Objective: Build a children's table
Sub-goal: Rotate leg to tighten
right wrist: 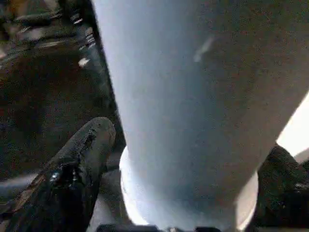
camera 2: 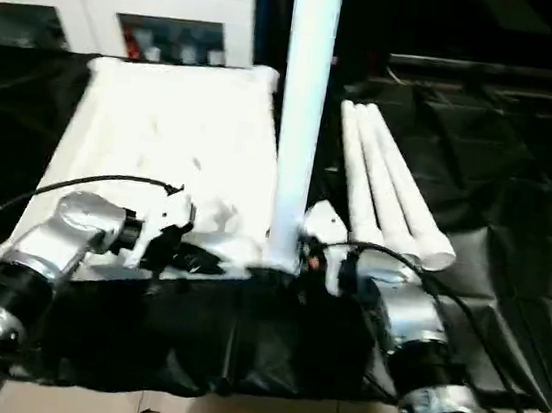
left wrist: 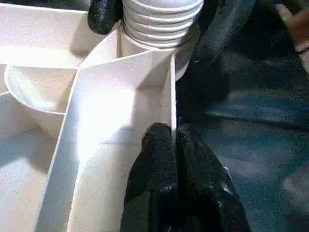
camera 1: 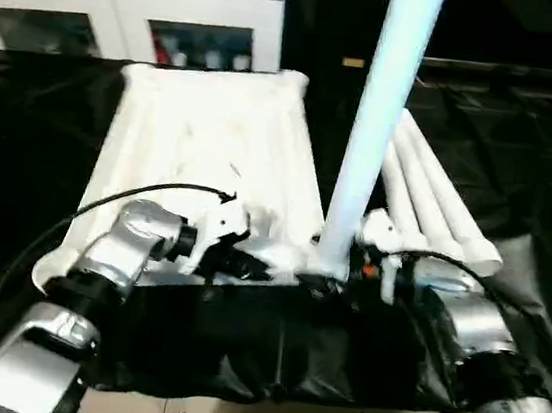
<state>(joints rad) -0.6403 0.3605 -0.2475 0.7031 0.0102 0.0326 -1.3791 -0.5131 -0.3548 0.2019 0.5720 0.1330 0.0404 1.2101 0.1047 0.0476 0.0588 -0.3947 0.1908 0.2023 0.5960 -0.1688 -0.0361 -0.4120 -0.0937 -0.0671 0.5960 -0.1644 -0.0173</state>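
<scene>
1. Both forearms [camera 1: 119,253] were rounded silver metal shells joined by black collars.
2. White housings [camera 1: 215,227] sat at the wrists.
3. A thin black cable [camera 1: 105,201] looped over the left arm.
4. Each finger [left wrist: 157,159] was matte black, rounded and slightly glossy.

In front of me the white plastic tabletop [camera 1: 203,147] lies upside down on the black-covered surface, its ribbed underside facing up and its rounded sockets bulging at the corners. One long white cylindrical leg [camera 1: 378,128] stands upright in the near corner socket [left wrist: 186,53] on my right side, its ribbed threaded end [left wrist: 161,21] sitting at the socket's mouth. Three more white legs [camera 1: 438,201] lie side by side, touching one another, just beside the tabletop to my right, angled away from me.
</scene>
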